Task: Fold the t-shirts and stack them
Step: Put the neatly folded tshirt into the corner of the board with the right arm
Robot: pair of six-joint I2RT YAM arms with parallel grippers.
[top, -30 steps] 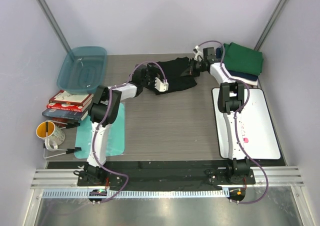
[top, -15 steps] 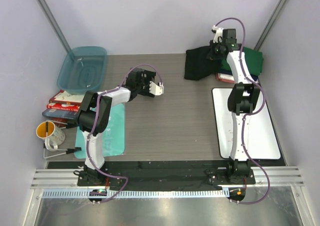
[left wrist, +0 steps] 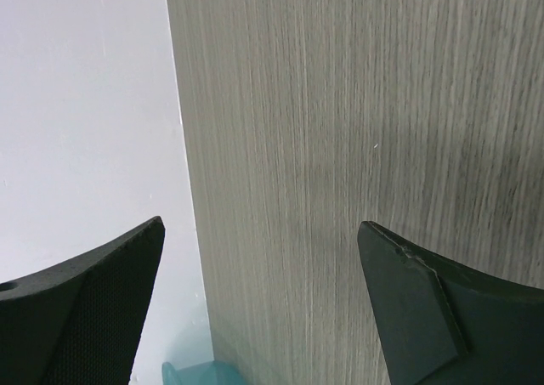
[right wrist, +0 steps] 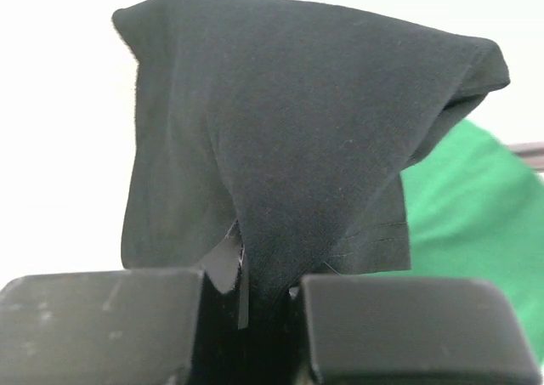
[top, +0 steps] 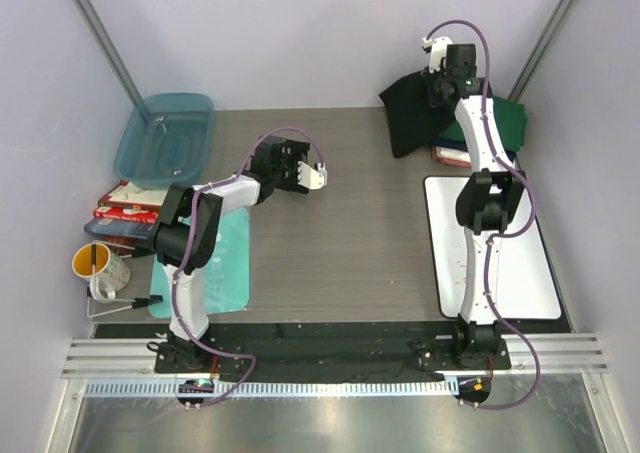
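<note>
A folded black t-shirt [top: 408, 113] hangs in the air at the back right, and my right gripper [top: 441, 85] is shut on its upper edge. In the right wrist view the black t-shirt [right wrist: 297, 130] drapes over the right gripper [right wrist: 251, 283], whose jaws pinch the cloth. Just to the right lies a stack of folded t-shirts with a green one [top: 497, 121] on top; the green t-shirt [right wrist: 467, 232] also shows behind the black cloth. My left gripper [top: 306, 176] hovers over bare tabletop at centre left, and the left gripper [left wrist: 259, 232] is open with nothing between its fingers.
A teal tub [top: 165, 133] sits at the back left. Below it are books [top: 135, 211] and a yellow mug [top: 95, 265]. A teal mat [top: 225, 263] lies under the left arm, and a white board [top: 500, 248] under the right arm.
The right gripper has lifted the black t-shirt off the table and carried it back and to the right, beside the stack. The left gripper let the shirt go and drew back left.
</note>
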